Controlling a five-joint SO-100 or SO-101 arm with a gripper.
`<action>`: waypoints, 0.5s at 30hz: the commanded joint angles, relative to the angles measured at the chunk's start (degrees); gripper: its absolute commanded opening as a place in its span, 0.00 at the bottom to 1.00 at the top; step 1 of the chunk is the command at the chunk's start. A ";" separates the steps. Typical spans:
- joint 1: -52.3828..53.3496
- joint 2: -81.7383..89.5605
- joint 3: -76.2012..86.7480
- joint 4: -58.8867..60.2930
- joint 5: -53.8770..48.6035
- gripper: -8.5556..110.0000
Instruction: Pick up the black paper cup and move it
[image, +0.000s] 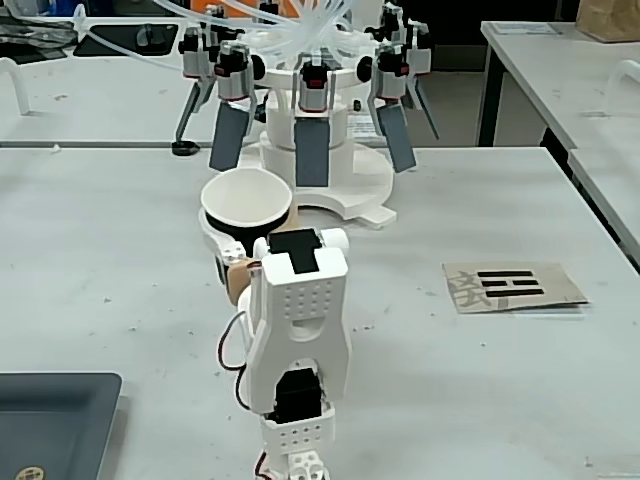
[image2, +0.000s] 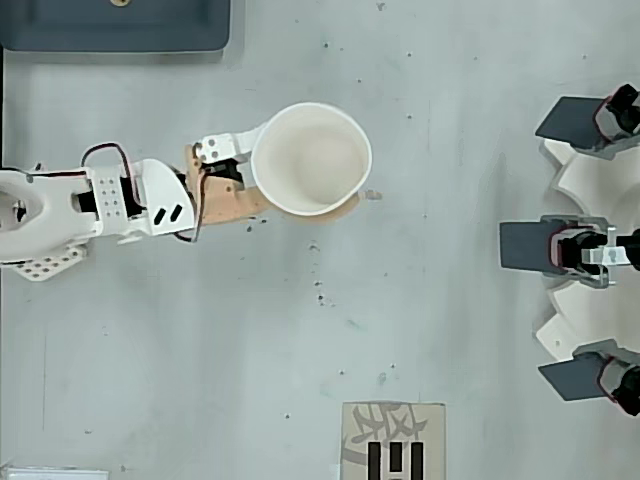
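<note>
Already the pick-up was judged done: the black paper cup (image2: 311, 158) was gripped around its wall by the gripper (image2: 300, 170), upright beside the arm (image: 295, 330); only setting it down remained.

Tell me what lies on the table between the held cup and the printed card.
Nothing but bare table with small dark specks between the black paper cup and the printed card, seen in the overhead view.
</note>
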 joint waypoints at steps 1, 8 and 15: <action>0.97 4.13 1.23 -1.32 -0.26 0.13; 3.60 8.35 5.45 -1.32 -0.26 0.14; 7.21 10.37 7.65 -1.05 -0.26 0.13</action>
